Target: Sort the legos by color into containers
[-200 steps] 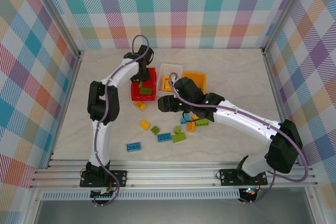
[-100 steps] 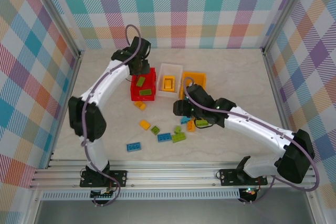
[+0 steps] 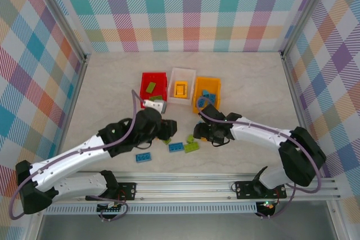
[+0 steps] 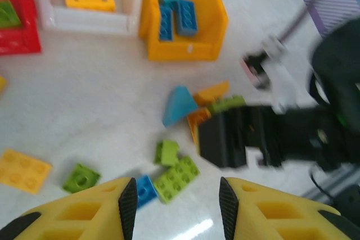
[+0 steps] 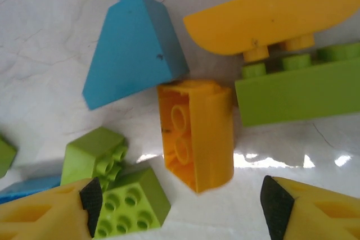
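Straddling an orange brick (image 5: 197, 133) on the table (image 5: 45, 26), my right gripper (image 5: 183, 206) stands spread, gripping nothing
My left gripper (image 4: 174, 206) hangs released to its left, loose legos (image 4: 177, 175) on the near side of the orange-yellow bin (image 4: 183, 51)

The left arm (image 3: 84, 153) lies low, stretched from the lower left of the top view toward the middle. The left gripper (image 3: 167, 128) points right. In its wrist view, its yellow fingers (image 4: 73, 212) sit along the bottom edge with a gap between them. The right arm (image 3: 261, 133) bends in from the lower right. The right gripper (image 3: 198, 133) points left, its fingers (image 5: 45, 212) far apart, one in each bottom corner of its wrist view.
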Available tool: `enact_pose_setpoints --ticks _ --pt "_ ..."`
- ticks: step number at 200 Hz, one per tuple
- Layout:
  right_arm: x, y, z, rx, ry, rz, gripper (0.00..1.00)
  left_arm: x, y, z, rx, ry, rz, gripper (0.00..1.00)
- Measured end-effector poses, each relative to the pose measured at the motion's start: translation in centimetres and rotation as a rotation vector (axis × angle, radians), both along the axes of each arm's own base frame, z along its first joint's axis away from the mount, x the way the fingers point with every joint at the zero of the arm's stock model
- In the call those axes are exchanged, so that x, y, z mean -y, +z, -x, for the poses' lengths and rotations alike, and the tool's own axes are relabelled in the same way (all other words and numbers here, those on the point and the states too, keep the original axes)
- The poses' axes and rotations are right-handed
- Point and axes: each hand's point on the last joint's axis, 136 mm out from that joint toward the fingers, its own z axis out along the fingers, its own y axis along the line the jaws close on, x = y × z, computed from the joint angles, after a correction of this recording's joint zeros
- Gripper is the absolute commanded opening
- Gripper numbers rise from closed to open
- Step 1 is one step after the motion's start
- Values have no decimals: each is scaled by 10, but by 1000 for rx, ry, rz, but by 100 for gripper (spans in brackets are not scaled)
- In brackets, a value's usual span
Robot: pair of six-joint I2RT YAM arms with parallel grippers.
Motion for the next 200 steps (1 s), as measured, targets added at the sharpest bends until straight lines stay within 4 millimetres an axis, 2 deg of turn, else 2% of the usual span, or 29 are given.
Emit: enact_pose_setpoints --ticks 21,50,60,84,116,134,160,183,200 --pt "0 -14 -7 -22 -6 0 64 -1 -12 17 -17 -8 7 44" --pt "4 -32 -10 -62 -16 27 55 -4 -8 16 -7 25 23 44" --pt "5 -32 -10 -65 -13 29 52 -6 -8 15 -1 34 23 44" --pt "9 -34 -10 -68 -11 51 37 -7 -7 13 6 43 18 44" --pt "5 -27 -9 -37 10 55 29 -8 -6 11 17 56 14 44" --pt "0 -11 0 8 46 58 28 -10 -2 8 32 72 13 44" --pt "-15 32 4 92 97 21 28 -14 12 2 67 110 19 44" --pt "-38 77 -20 176 122 -16 29 -23 26 -5 104 168 24 44" --pt "-63 104 -51 235 140 -30 28 -29 35 -9 127 205 20 44"
